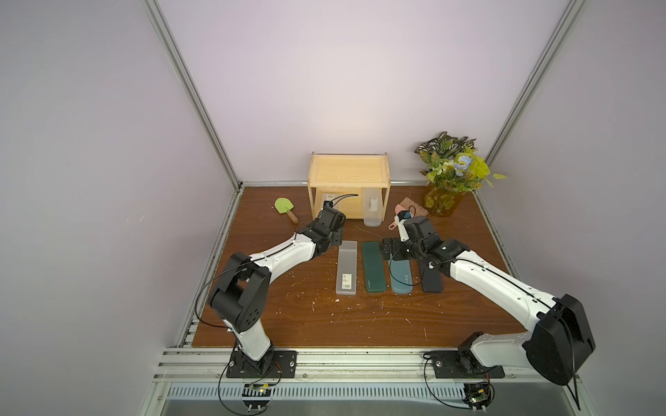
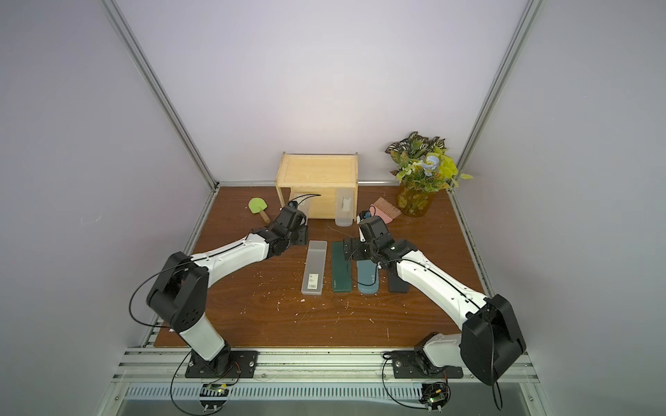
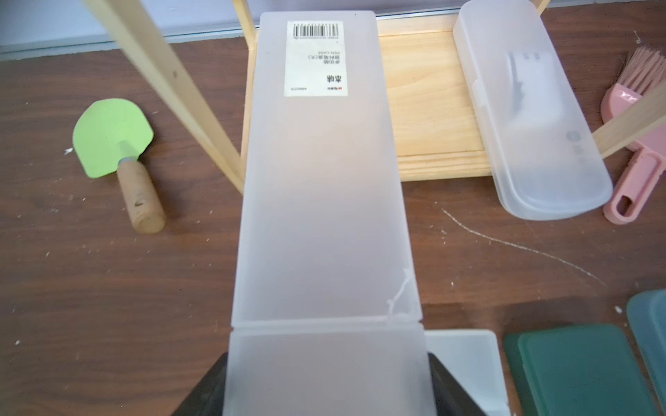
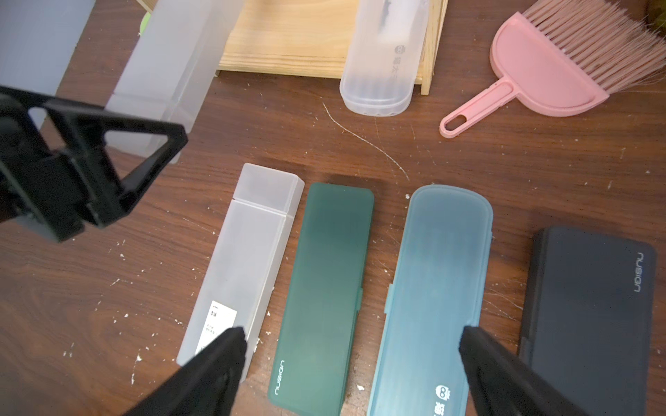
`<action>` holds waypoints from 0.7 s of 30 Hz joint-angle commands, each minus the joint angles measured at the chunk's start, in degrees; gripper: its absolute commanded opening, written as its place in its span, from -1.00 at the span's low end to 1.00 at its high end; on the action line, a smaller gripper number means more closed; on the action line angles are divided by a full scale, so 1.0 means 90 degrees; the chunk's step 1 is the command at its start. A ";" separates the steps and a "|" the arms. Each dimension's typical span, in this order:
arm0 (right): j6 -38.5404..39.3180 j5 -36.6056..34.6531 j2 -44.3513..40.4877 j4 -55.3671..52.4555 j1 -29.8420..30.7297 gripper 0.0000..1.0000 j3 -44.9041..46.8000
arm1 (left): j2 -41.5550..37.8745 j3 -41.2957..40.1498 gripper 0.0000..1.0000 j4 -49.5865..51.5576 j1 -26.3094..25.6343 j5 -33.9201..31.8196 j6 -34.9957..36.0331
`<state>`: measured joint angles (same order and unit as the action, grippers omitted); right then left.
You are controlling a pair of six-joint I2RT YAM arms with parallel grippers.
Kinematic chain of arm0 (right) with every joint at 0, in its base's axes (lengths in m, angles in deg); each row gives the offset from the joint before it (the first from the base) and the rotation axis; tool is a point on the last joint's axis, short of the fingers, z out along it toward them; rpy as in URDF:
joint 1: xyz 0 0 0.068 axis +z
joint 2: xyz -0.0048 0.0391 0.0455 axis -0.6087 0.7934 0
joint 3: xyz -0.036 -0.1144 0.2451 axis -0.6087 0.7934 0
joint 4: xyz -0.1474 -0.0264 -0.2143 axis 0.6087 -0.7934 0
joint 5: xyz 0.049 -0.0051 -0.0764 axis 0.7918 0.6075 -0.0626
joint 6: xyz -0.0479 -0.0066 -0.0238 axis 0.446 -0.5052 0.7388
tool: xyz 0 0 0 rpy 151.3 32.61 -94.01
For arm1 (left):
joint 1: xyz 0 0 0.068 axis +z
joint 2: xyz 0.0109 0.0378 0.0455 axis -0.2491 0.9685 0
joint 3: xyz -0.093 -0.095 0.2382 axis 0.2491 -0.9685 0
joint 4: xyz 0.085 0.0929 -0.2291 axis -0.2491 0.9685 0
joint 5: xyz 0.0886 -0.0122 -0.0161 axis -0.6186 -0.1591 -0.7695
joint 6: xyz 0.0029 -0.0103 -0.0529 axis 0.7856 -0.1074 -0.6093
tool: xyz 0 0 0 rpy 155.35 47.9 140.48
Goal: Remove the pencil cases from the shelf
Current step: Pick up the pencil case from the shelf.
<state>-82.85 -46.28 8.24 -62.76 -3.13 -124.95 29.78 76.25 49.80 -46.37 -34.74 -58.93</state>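
Observation:
My left gripper (image 3: 326, 381) is shut on the near end of a frosted pencil case (image 3: 324, 198) with a barcode label. The case's far end reaches into the left side of the lower tier of the wooden shelf (image 1: 347, 169). A rounded translucent case (image 1: 372, 210) pokes out of the lower tier on the right. On the table in front lie a frosted case (image 1: 347, 266), a dark green one (image 1: 373, 266), a teal one (image 1: 401, 279) and a black one (image 1: 431, 281). My right gripper (image 4: 353, 336) hangs open above the green and teal cases, holding nothing.
A green spatula (image 1: 284, 209) lies left of the shelf. A pink hand brush (image 1: 400, 212) lies to its right, with a vase of flowers (image 1: 445, 180) in the back right corner. The shelf's top tier holds nothing. Enclosure walls stand close on three sides.

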 commanded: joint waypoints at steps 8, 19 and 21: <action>-0.0001 0.0208 -0.0295 0.0196 -0.0006 0.98 0.0081 | -0.2047 -0.1744 0.26 0.0516 -0.0360 -0.0334 -0.0724; 0.0094 0.0166 -0.0141 0.0050 0.0018 0.98 -0.0189 | -0.3480 -0.3280 0.26 0.0587 -0.0394 0.0133 -0.0912; 0.0080 0.0165 -0.0131 0.0060 0.0019 0.98 -0.0200 | -0.3609 -0.3408 0.26 0.0534 -0.0397 0.0201 -0.0892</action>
<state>-82.72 -44.81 7.28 -62.37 -3.13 -124.67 -0.77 46.44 54.63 -49.41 -34.02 -66.25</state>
